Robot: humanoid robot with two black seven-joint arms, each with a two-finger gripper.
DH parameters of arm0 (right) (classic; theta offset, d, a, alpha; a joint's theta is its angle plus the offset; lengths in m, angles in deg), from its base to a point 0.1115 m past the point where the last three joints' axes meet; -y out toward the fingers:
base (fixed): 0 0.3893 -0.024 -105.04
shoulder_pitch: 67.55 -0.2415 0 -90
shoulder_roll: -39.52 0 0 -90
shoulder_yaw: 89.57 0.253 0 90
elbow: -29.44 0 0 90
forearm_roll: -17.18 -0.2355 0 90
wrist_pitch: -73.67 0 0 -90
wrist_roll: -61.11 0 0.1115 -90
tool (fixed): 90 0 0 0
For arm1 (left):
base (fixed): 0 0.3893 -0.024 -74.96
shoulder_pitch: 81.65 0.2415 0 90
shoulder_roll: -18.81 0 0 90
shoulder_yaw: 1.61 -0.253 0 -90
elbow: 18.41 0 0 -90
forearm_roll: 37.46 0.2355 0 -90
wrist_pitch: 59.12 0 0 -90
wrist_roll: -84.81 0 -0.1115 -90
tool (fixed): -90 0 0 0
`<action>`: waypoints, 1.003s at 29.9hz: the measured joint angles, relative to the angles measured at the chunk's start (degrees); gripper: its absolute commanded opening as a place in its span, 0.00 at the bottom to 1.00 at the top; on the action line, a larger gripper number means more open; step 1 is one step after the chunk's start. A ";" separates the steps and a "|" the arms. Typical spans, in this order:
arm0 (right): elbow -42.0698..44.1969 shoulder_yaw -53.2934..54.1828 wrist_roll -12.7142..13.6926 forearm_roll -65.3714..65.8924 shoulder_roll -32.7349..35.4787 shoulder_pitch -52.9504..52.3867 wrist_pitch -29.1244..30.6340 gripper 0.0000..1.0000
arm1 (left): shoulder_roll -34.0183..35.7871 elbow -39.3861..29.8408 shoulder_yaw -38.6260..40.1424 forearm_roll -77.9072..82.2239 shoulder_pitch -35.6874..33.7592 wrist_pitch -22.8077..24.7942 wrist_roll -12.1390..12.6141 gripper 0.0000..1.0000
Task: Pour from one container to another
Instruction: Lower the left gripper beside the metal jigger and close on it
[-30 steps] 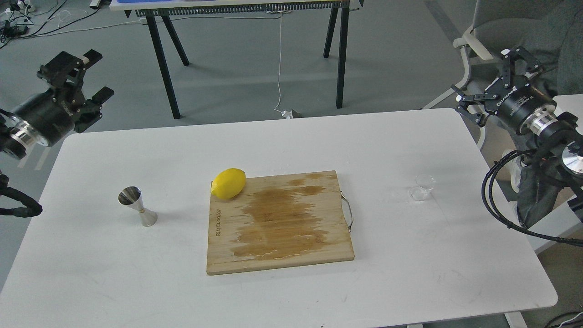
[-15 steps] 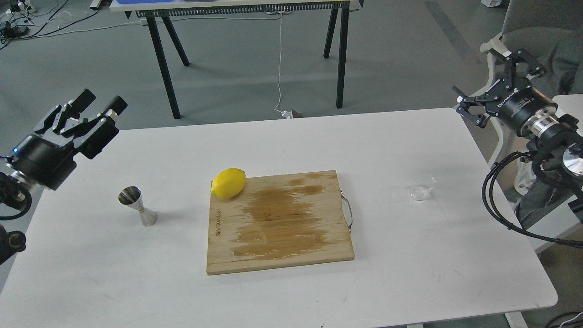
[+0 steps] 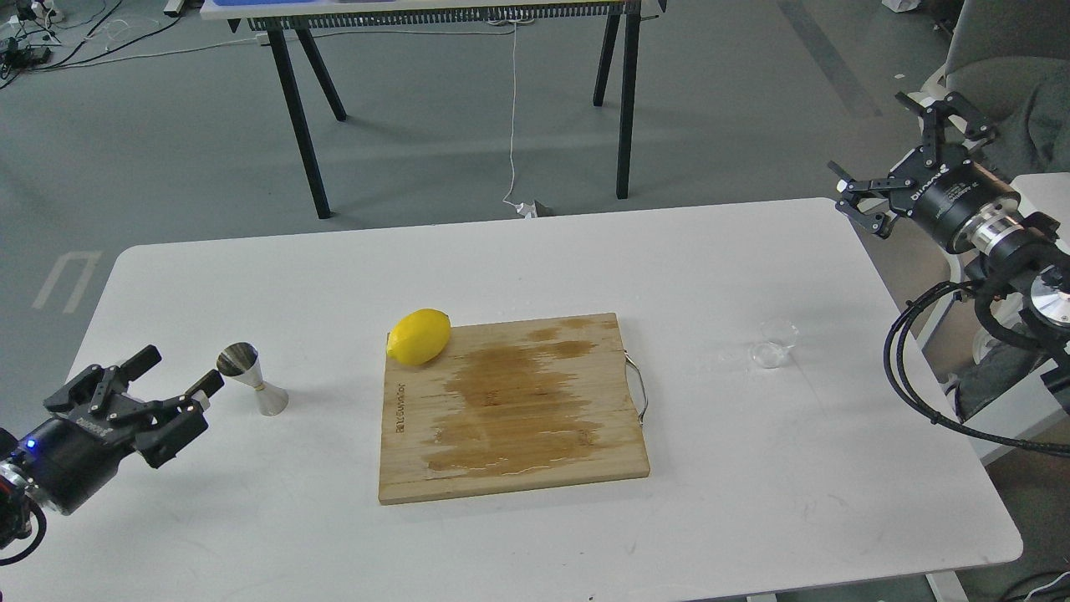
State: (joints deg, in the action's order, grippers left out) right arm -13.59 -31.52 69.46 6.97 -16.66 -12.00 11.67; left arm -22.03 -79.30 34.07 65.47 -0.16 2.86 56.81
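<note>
The steel jigger [image 3: 253,380] stands upright on the white table [image 3: 535,543], left of the cutting board. My left gripper [image 3: 177,373] is low over the table just left of the jigger, open, its fingers spread and empty, one fingertip close to the jigger's rim without touching. The tiny clear glass cup [image 3: 772,344] sits on the table's right side. My right gripper [image 3: 911,159] hovers open and empty beyond the table's far right corner, well above and behind the cup.
A wooden cutting board [image 3: 514,410] with a wet stain and a metal handle lies mid-table, a yellow lemon [image 3: 420,336] on its far left corner. Black cables hang off the right arm at the table's right edge. A trestle table stands behind.
My left arm has swung down from high beyond the table's left edge to table level beside the jigger. The right gripper has stayed almost in place. Jigger, cup and lemon have not moved.
</note>
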 measured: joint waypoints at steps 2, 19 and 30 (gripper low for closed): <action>-0.07 0.00 0.00 0.00 0.00 0.00 0.00 0.98 | -2.29 3.06 -0.54 0.25 0.33 0.00 0.00 0.98; -0.49 -0.12 0.09 -0.08 0.91 0.00 0.00 0.98 | -14.50 15.72 -4.42 0.00 -4.88 0.02 0.01 0.98; -0.49 -0.05 0.09 -0.08 0.99 0.03 0.00 0.98 | -20.31 23.84 -6.89 -0.35 -9.95 0.02 0.01 0.97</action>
State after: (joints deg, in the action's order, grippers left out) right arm -14.08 -31.58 69.55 6.89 -15.67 -11.97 11.67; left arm -42.34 -55.46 27.18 65.12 -10.11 2.88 56.82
